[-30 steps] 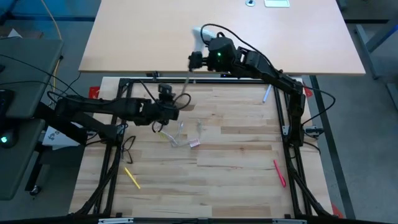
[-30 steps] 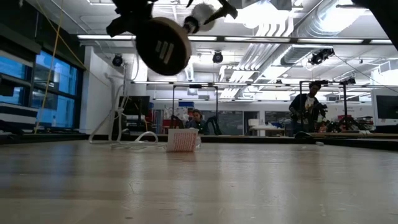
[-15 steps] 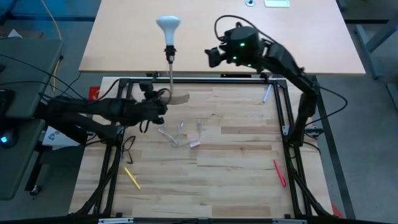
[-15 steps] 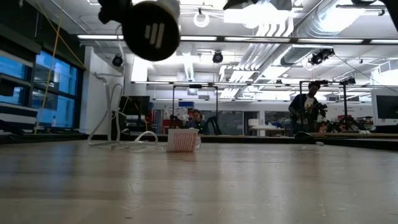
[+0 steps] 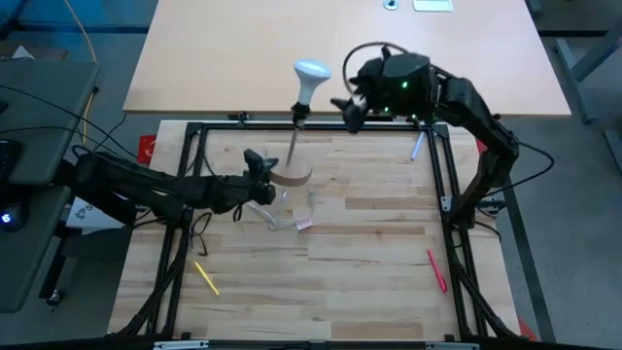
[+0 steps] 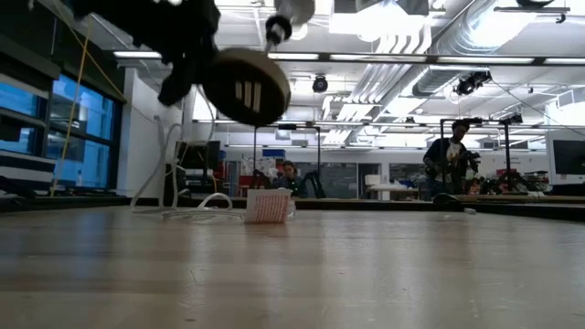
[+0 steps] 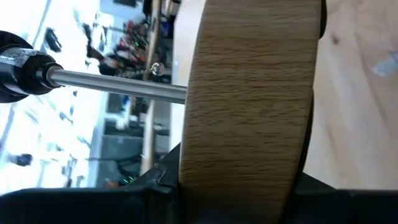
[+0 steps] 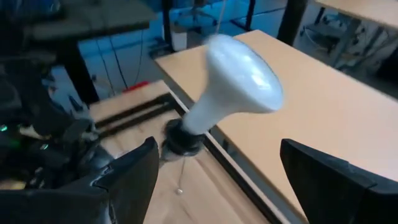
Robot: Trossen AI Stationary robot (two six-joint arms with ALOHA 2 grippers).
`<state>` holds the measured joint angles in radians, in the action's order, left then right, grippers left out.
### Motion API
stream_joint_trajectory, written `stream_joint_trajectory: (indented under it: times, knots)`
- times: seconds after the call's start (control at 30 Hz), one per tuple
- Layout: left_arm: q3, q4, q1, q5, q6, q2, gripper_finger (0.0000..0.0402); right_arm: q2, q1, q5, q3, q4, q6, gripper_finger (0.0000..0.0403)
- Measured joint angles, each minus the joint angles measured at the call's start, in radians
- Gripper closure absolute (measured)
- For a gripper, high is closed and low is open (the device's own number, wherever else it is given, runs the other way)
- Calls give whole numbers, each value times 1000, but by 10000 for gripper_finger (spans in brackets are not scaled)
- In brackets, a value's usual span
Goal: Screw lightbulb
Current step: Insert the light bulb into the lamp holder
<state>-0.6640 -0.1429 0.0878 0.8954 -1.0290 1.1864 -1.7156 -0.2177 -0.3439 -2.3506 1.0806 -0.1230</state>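
High view shows the lightbulb (image 5: 311, 74) already seated in the black socket (image 5: 300, 114) atop a thin metal stem (image 5: 294, 146), so threading looks largely done; final tightening may remain. Left hand (image 5: 264, 175) pinches the round wooden disc (image 5: 293, 174), grainy and pale, lifted off the desk (image 5: 369, 253). Right hand (image 5: 351, 105), fingers spread and empty, hovers just beside the smooth, matte-white, mushroom-shaped bulb.

Lightbulb (image 8: 239, 74): motion-blurred ahead of the right gripper (image 8: 217, 180); screw base hidden inside black socket (image 8: 181, 140).
Wooden disc (image 7: 249, 106): cut off by frame edges between the left gripper's fingers (image 7: 155, 186).
Lightbulb, low view: mostly cropped at top edge.
Distant people: too small to make out.
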Motion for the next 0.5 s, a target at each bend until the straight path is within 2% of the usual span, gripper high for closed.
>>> stream_joint_trajectory:
  times: [0.23, 0.5]
  knots:
    - [147, -170, -40, -12, 113, 106, 295, -4, 84, -149, 150, 1, 72, 78]
    - [194, -267, -38, 2, 3, 99, 295, 0, 94, -160, 321, -40, 61, 78]
